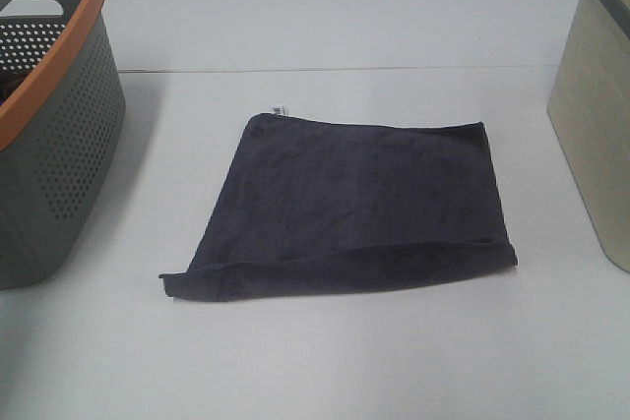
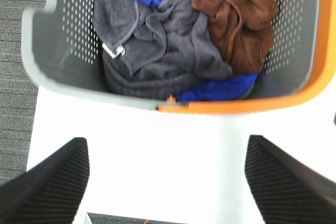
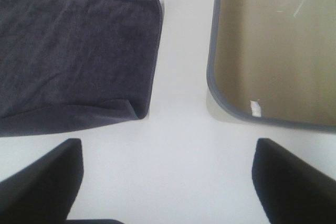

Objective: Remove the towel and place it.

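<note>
- One towel (image 1: 345,209) lies flat on the white table (image 1: 325,361), in the middle of the high view, between the grey basket with orange rim (image 1: 59,135) at left and the beige bin (image 1: 596,125) at right.
- Its long axis runs left to right; the near edge is folded over, and the white tag (image 1: 279,107) sits at the far left corner.
- Left gripper (image 2: 167,179) has its fingers wide apart, holding nothing, above the bare table on the near side of the basket full of cloths (image 2: 173,40).
- Right gripper (image 3: 168,182) is also spread apart and empty.
</note>
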`<control>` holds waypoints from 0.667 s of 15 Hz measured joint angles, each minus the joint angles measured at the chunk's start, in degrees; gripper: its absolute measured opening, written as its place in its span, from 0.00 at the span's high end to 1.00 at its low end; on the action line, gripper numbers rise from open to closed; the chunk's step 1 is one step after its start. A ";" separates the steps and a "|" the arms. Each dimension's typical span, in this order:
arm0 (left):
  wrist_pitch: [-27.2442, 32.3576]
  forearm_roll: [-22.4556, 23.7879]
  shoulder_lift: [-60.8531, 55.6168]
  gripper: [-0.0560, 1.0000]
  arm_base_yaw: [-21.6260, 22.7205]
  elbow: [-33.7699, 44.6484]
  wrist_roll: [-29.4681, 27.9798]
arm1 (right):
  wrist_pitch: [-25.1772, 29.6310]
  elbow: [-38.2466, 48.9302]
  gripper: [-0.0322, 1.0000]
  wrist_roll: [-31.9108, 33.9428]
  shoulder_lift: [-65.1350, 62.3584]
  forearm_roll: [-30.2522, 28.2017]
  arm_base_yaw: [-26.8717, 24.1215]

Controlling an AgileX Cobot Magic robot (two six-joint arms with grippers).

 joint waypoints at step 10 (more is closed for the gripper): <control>-2.86 0.06 -40.79 0.22 0.00 22.17 4.30 | 0.17 27.10 0.24 -7.22 -40.62 0.11 0.00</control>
